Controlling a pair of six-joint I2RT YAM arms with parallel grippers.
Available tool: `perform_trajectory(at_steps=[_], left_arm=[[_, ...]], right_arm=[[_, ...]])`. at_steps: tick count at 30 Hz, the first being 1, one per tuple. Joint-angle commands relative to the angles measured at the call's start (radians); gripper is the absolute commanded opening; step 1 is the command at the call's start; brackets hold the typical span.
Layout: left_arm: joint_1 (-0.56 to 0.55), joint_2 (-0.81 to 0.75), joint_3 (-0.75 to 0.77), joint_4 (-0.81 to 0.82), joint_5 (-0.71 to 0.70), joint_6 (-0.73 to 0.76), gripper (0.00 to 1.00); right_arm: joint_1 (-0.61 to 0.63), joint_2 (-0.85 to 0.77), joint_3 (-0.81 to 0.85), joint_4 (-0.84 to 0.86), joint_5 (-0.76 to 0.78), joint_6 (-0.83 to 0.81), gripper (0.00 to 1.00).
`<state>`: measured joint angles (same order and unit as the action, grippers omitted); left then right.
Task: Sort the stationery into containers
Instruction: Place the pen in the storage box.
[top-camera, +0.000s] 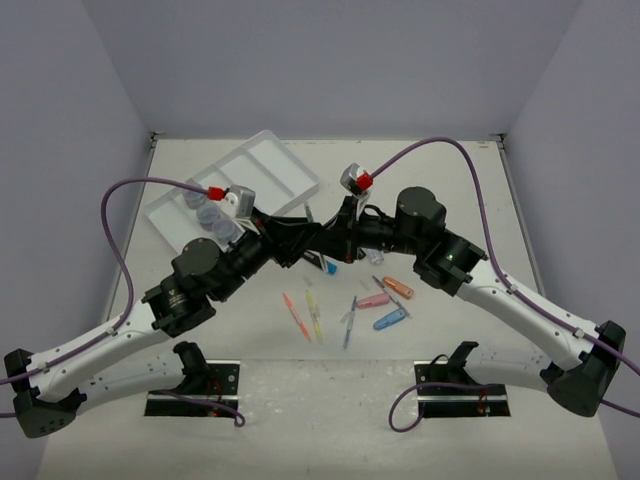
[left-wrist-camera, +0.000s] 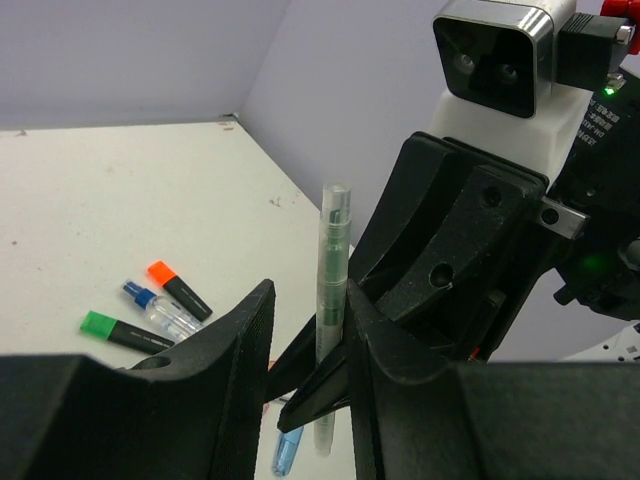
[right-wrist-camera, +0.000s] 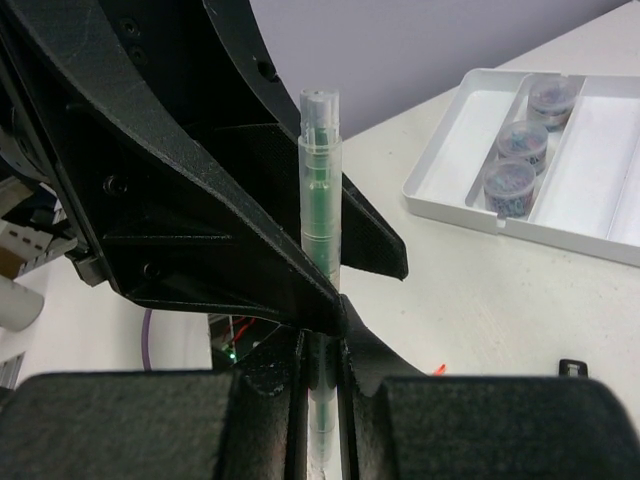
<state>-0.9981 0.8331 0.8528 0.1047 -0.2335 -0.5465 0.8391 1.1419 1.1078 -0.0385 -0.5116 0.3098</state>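
While the right fingers (right-wrist-camera: 265, 410) are clamped on a clear green pen (right-wrist-camera: 320, 200) above the middle of the desk (top-camera: 430, 180), the left fingers (left-wrist-camera: 225, 350) stand apart on either side of the same pen, with a gap showing beside it. A white tray (top-camera: 270, 165) sits at the far left, well apart from the pen, with three small jars (right-wrist-camera: 515, 150) in one compartment.

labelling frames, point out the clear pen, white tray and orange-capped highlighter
clear pen (right-wrist-camera: 320, 190): right wrist view, mid barrel
white tray (right-wrist-camera: 462, 155): right wrist view, bare compartment floor
orange-capped highlighter (left-wrist-camera: 181, 290): left wrist view, black body
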Motion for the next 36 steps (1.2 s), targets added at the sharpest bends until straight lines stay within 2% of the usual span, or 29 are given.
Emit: perform_trajectory(at_steps=[1, 2, 5, 6, 8, 9, 11, 12, 15, 17, 21, 26, 31, 33, 36], left_arm=[[0.003, 0.032, 0.018, -0.044, -0.04, 0.062, 0.33], [0.003, 0.042, 0.024, -0.043, -0.044, 0.068, 0.28], [0.004, 0.086, 0.047, -0.044, -0.059, 0.087, 0.02], [0.006, 0.099, 0.054, -0.056, -0.087, 0.091, 0.0], [0.027, 0.145, 0.09, -0.103, -0.181, 0.077, 0.0], [0.067, 0.162, 0.105, -0.143, -0.196, 0.043, 0.0], [0.156, 0.229, 0.167, -0.254, -0.206, -0.027, 0.0], [0.222, 0.264, 0.183, -0.283, -0.204, -0.072, 0.0], [0.382, 0.338, 0.249, -0.371, -0.214, -0.144, 0.0], [0.45, 0.4, 0.279, -0.39, -0.245, -0.161, 0.0], [0.604, 0.565, 0.346, -0.407, -0.273, -0.198, 0.0], [0.8, 0.765, 0.458, -0.411, -0.221, -0.253, 0.0], [0.884, 0.942, 0.566, -0.369, -0.16, -0.268, 0.0], [0.906, 1.032, 0.635, -0.404, -0.125, -0.281, 0.0], [0.917, 1.087, 0.663, -0.388, -0.099, -0.284, 0.0]], right_arm=[[0.016, -0.032, 0.009, 0.072, -0.045, -0.017, 0.0], [0.016, -0.029, 0.009, 0.07, -0.057, -0.019, 0.0], [0.017, -0.022, 0.006, 0.057, -0.064, -0.021, 0.0], [0.017, -0.022, 0.006, 0.051, -0.048, -0.026, 0.0], [0.017, -0.025, -0.002, 0.042, -0.014, -0.023, 0.14], [0.017, -0.028, -0.007, 0.037, 0.038, -0.017, 0.34], [0.013, -0.038, -0.025, -0.007, 0.159, 0.004, 0.91], [0.011, -0.048, -0.03, -0.034, 0.257, 0.012, 0.97], [-0.027, -0.101, -0.06, -0.123, 0.48, 0.061, 0.99], [-0.062, -0.152, -0.099, -0.137, 0.531, 0.076, 0.99], [-0.152, -0.248, -0.176, -0.144, 0.569, 0.082, 0.99], [-0.184, -0.275, -0.214, -0.142, 0.577, 0.069, 0.99], [-0.19, -0.248, -0.21, -0.142, 0.547, 0.071, 0.99], [-0.19, -0.254, -0.212, -0.143, 0.538, 0.071, 0.99], [-0.192, -0.258, -0.213, -0.142, 0.53, 0.069, 0.99]])
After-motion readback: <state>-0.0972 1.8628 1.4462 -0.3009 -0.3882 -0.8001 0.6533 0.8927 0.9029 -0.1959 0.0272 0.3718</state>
